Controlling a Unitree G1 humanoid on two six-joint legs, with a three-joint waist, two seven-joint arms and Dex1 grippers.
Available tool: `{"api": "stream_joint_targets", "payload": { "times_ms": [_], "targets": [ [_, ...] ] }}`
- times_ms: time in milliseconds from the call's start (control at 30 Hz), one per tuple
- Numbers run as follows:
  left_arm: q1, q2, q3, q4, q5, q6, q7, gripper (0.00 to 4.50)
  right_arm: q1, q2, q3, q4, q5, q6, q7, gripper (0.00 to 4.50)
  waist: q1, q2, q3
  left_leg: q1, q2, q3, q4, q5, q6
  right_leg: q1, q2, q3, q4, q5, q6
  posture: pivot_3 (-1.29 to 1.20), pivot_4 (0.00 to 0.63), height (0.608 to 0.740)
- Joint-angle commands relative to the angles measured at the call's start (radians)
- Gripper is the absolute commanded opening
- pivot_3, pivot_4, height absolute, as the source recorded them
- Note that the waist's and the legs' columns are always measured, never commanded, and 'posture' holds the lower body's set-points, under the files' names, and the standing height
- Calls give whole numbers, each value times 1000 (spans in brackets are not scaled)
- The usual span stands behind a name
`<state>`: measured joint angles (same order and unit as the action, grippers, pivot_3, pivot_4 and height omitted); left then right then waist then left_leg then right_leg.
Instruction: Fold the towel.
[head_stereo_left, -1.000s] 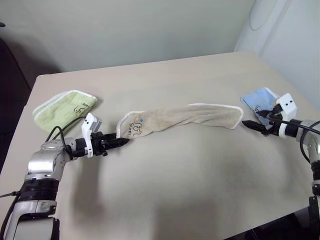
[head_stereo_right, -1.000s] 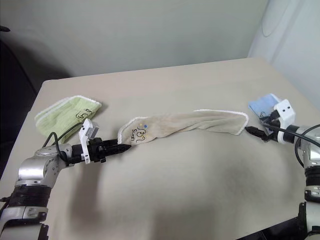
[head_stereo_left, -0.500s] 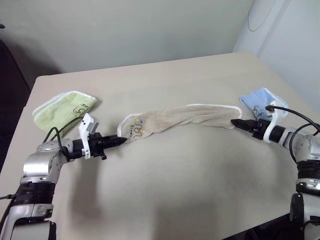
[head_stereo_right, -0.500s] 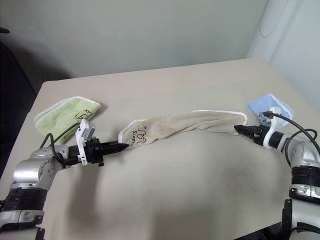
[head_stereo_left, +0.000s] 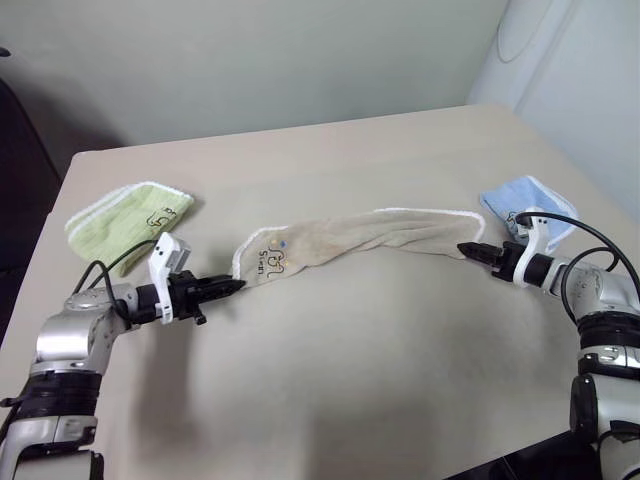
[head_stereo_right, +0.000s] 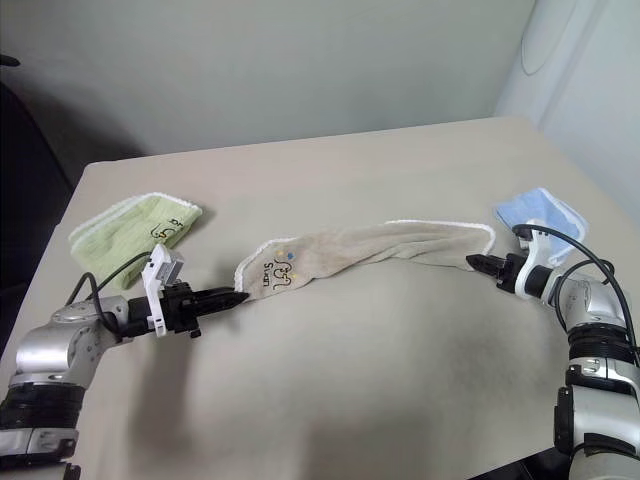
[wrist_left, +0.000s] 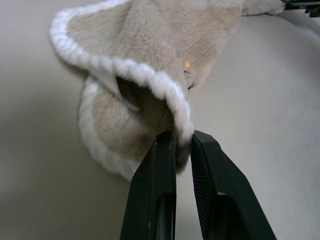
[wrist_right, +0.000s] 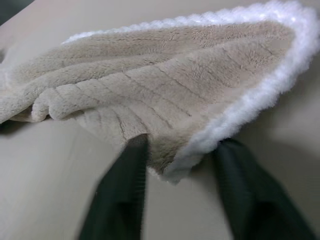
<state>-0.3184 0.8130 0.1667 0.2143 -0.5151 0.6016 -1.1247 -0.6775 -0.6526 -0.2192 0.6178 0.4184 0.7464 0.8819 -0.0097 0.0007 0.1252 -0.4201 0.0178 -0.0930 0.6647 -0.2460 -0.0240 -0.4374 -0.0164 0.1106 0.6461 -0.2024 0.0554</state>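
A wide beige table (head_stereo_left: 330, 380) fills most of what we see from the head cameras, its far edge running along a pale wall at the top of the frame. Across the middle lies the tan towel (head_stereo_left: 370, 238), pulled into a long, bunched band from centre left to centre right, white edging along its upper rim and a small embroidered logo at its left end. At upper left we find a green folded towel (head_stereo_left: 125, 217) resting flat, well apart from the tan one. At the right edge sits a light blue folded towel (head_stereo_left: 525, 205), near the band's right end.
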Motion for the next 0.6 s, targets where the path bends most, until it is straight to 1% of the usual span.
{"api": "stream_joint_targets", "payload": {
  "times_ms": [33,67,100,400,500,600],
  "targets": [
    [16,34,33,-24,2,-23,-17,583,-27,-20,-26,8,3,-39,4,402,0,0,0,0,0,0,0,0,0,0,0,0,0,0,0,0,150,740],
    [18,37,32,-22,4,-25,-20,583,-30,-21,-28,13,2,-43,2,38,0,0,0,0,0,0,0,0,0,0,0,0,0,0,0,0,150,740],
    [22,45,32,-14,9,-33,-25,583,-36,-26,-28,22,0,-49,4,10,1,0,0,0,0,0,0,0,0,0,0,0,0,0,0,0,150,740],
    [90,109,20,-8,33,-69,-93,583,-90,-90,-17,120,-25,-98,39,10,2,0,0,0,0,0,-1,-1,0,-1,0,0,1,-1,-2,0,150,740],
    [90,99,33,-3,30,-66,-78,583,-96,-97,-6,138,-33,-111,61,10,2,0,0,0,0,0,-1,-1,0,-1,0,0,1,-2,-3,0,150,740],
    [59,64,66,-20,-21,-30,-57,583,-96,-88,-1,140,-39,-116,66,10,3,0,0,0,0,0,-1,-1,0,-1,0,0,1,-2,-3,0,150,740]
  ]
}}
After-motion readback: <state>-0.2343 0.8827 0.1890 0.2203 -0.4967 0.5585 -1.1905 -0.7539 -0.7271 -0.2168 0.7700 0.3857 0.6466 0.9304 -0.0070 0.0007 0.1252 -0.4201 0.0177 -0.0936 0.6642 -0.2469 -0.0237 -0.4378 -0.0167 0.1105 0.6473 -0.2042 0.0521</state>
